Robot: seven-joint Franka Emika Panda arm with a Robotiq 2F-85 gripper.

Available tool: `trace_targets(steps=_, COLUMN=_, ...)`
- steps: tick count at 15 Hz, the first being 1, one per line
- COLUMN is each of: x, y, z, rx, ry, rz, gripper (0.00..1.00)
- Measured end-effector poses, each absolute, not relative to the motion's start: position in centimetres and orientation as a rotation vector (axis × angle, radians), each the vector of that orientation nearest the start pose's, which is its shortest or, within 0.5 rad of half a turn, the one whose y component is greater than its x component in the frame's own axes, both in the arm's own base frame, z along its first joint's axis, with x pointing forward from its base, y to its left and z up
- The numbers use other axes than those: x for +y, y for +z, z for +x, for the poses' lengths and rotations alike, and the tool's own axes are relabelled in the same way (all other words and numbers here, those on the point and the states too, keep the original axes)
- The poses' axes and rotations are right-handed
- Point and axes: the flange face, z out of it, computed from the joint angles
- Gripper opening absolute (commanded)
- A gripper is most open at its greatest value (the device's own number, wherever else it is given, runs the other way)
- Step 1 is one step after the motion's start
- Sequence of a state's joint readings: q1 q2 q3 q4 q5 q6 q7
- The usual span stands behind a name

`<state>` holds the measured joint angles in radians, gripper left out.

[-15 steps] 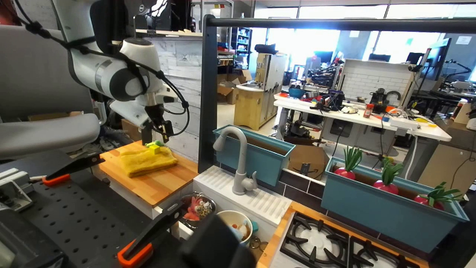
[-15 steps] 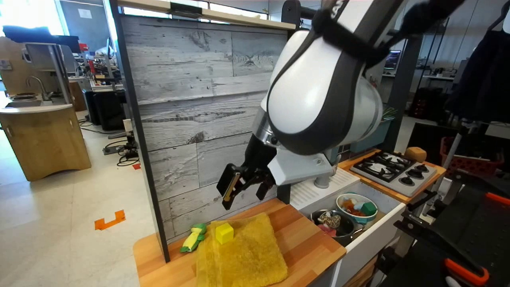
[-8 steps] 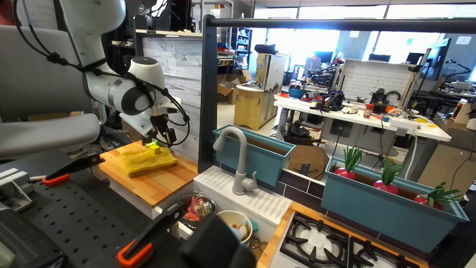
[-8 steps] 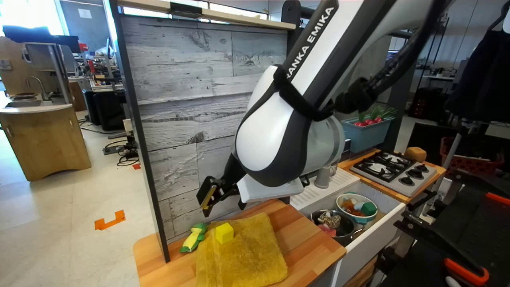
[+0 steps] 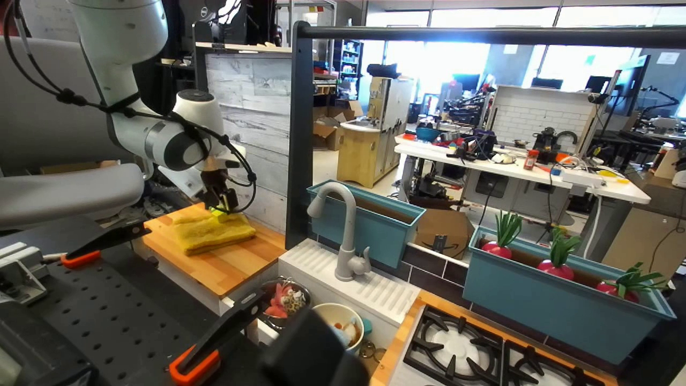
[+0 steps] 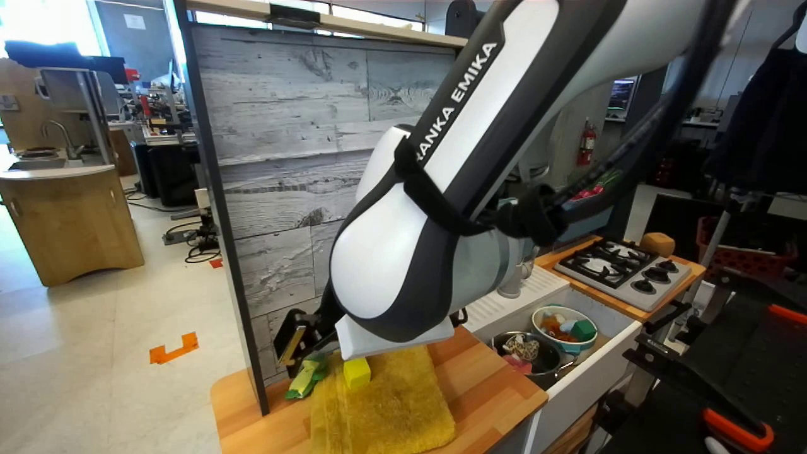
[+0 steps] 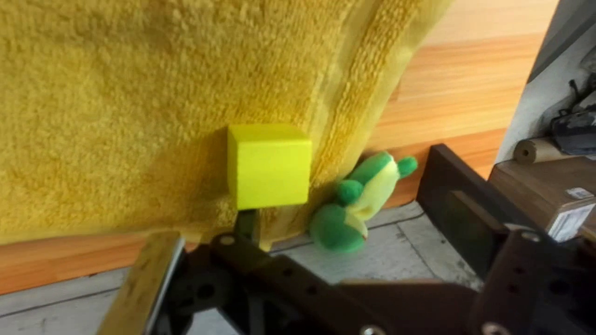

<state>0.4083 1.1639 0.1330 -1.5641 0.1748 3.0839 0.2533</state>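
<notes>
Beside the panel (image 6: 296, 126), the arm (image 6: 378, 265) is leaning over the counter (image 6: 485, 384). There the towel (image 6: 403, 403) is lying flat, the counter bearing it. The gripper (image 7: 309, 193) is hanging low, its jaws spread wide and grasping nothing, so the gap is leaving room for the toy (image 7: 361, 202), which is lying at the towel's edge; whether the jaws are touching it, the views are not showing. Atop the towel the cube (image 7: 272, 174) is sitting, supported from below.
</notes>
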Motion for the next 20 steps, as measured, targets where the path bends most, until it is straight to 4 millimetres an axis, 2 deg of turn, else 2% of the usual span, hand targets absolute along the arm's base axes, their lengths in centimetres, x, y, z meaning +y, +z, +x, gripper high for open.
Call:
trace_targets(steps=3, x=33.0, y=-1.0, z=58.2, rx=-0.040, ry=-0.343, rz=-2.856, gripper=1.00)
trace_targets(steps=7, x=32.6, y=-1.5, z=58.1, rx=-0.038, ry=-0.288, rz=-2.881, gripper=1.00)
trace_targets(steps=8, x=32.3, y=-1.7, z=58.2, rx=-0.029, ry=-0.267, rz=-2.893, gripper=0.94)
trace_targets(steps=9, x=32.0, y=-1.8, z=58.2, rx=-0.021, ry=-0.247, rz=-2.904, gripper=0.72)
trace_targets(steps=11, x=31.3, y=-1.8, z=58.5, rx=-0.008, ry=-0.219, rz=-2.924, gripper=0.68)
trace_targets(steps=18, x=30.5, y=-1.3, z=59.1, rx=0.021, ry=-0.189, rz=-2.947, gripper=0.13)
trace_targets(steps=20, x=30.6, y=-0.7, z=59.3, rx=0.027, ry=-0.183, rz=-2.947, gripper=0.01)
